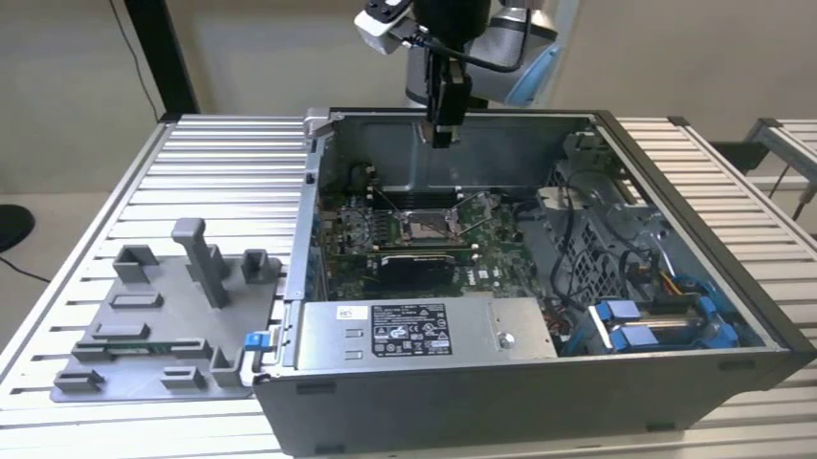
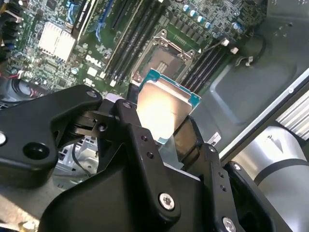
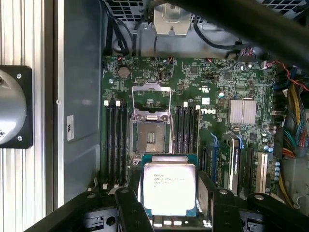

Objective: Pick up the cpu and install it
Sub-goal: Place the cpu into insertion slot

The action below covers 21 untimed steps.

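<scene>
The two black fingers (image 2: 137, 140) are closed on the cpu (image 3: 169, 186), one on each of two opposite edges, with the silvery lid facing up and the green rim showing around it. Held by the edges like this, the underside stays untouched and the chip sits roughly flat to the board below. That looks like the reason for such a grip.

From where I stand, the gripper (image 1: 443, 124) hangs in the air over the far side of the open computer case (image 1: 422, 392), so the chip is carried clear of everything, above the motherboard (image 3: 212, 92). In the first wrist view the CPU socket (image 3: 150, 137) lies just past the chip's edge. It is empty, and its metal retention frame (image 3: 150, 94) is swung open to bare the contacts. I judge the pick-up done and the seating not yet done.

Rows of memory slots (image 3: 115, 145) flank the socket on both sides, and a small finned heatsink (image 3: 242, 112) sits further across the board.

Nearer me, the silver power supply (image 1: 428, 330) spans the front of the case. At the exterior view's left, a grey parts tray (image 1: 141, 325) rests on the ribbed metal desk (image 1: 205, 163).
</scene>
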Each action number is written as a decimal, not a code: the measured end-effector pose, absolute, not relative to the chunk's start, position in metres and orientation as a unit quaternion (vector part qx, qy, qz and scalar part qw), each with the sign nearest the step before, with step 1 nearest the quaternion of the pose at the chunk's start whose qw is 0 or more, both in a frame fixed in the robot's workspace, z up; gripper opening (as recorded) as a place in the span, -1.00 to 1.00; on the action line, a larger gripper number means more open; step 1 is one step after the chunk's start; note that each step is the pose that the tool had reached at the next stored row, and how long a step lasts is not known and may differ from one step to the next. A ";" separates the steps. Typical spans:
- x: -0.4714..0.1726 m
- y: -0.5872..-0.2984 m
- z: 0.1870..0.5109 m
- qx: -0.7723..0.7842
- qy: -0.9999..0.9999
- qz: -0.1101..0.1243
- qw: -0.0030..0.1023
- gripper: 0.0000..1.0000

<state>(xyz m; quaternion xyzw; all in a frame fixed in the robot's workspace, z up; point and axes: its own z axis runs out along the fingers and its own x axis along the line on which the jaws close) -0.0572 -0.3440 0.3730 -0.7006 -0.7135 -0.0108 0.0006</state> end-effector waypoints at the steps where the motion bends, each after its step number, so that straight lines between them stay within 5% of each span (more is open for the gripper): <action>1: -0.057 -0.344 0.371 -0.701 -0.713 -0.011 0.001 -1.00; 21: -0.057 -0.339 0.336 -0.703 -0.711 -0.011 0.001 -1.00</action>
